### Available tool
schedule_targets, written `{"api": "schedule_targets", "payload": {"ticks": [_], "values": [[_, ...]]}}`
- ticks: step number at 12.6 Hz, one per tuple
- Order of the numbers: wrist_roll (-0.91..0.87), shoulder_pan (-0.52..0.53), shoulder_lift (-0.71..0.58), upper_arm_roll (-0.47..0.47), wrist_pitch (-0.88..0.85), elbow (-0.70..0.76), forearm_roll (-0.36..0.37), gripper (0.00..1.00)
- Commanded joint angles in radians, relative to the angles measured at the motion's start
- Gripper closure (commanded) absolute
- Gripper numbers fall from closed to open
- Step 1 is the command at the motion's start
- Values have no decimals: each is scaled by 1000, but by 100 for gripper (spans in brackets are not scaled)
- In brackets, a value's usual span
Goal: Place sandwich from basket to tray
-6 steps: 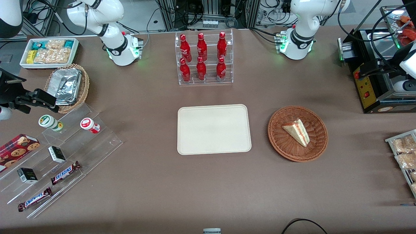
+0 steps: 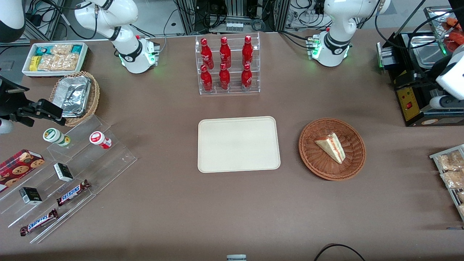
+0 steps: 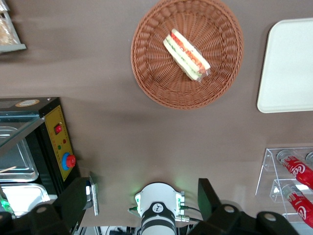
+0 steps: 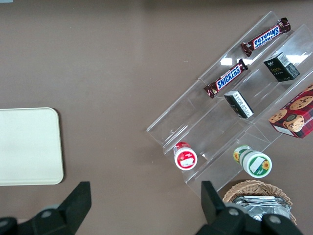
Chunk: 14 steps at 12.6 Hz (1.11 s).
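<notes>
While the sandwich (image 2: 331,146) lies untouched in the basket (image 2: 314,158), the step in hand looks like the approach. Front view: the tool isn't plainly visible; only part of the working arm (image 2: 449,81) shows at the edge, over the black machine (image 2: 409,105). Basket sits on the worktop (image 2: 181,210) well apart from that arm and nearer the camera. Tray (image 2: 238,143) bare, beside the basket toward the parked arm's end.

Left wrist view: tool (image 3: 142,200) high up, fingers (image 3: 208,196) spread wide, nothing between them. Sandwich (image 3: 186,54) is well ahead of the tool, not under it, lying diagonal on its side in the basket (image 3: 151,83). Tray (image 3: 286,68) is off to one side of the basket.

To do this well, I'd say: centre the tool above the wedge, turn the wrist so the fingers close across the bread faces, descend without hitting the rim, squeeze lightly since the bread is soft.

Right wrist view: only the tray (image 4: 29,147) matters; sandwich not seen.
</notes>
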Motion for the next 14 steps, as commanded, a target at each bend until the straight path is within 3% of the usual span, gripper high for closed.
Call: {"api": "schedule_targets", "payload": {"ticks": [1,11,14], "values": [[-19,-6,4,-1,53,-63,-5,0],[-76,-89,-8,-3,567,-512,5,0],[-256,-115,-17,-3,722,-611,8,0]]}}
